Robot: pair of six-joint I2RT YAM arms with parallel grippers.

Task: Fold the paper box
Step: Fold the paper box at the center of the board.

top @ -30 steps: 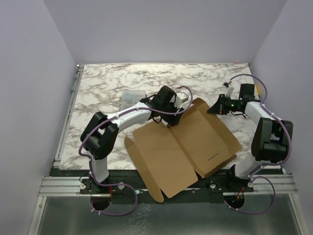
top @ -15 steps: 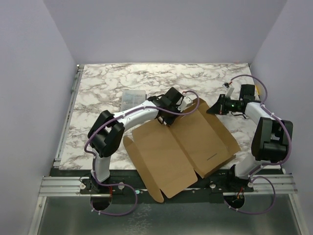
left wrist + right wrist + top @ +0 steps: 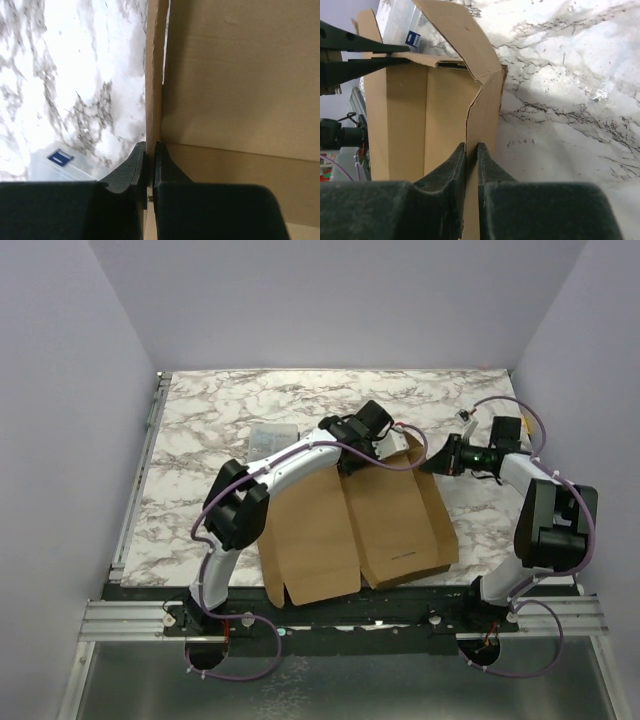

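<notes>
The paper box (image 3: 350, 530) is a flat brown die-cut sheet at the front centre of the table, with its far flaps lifted. My left gripper (image 3: 392, 447) is shut on the sheet's raised far edge; in the left wrist view the gripper (image 3: 150, 152) has the thin cardboard (image 3: 235, 75) pinched between its fingers. My right gripper (image 3: 433, 464) holds the far right flap. In the right wrist view it (image 3: 471, 148) is shut on that bent flap (image 3: 487, 100), and the left gripper (image 3: 405, 54) shows at the upper left on the same sheet.
A small clear plastic case (image 3: 272, 437) lies on the marble table (image 3: 220, 400) behind and to the left of the sheet, also seen in the left wrist view (image 3: 60, 165). Grey walls enclose the table. The sheet's near edge overhangs the front rail (image 3: 130, 620).
The left gripper closed on the sheet's far edge and moved slightly toward the far side with it. The sheet turned squarer to the table, and its far flaps lifted. The right arm barely moved.
</notes>
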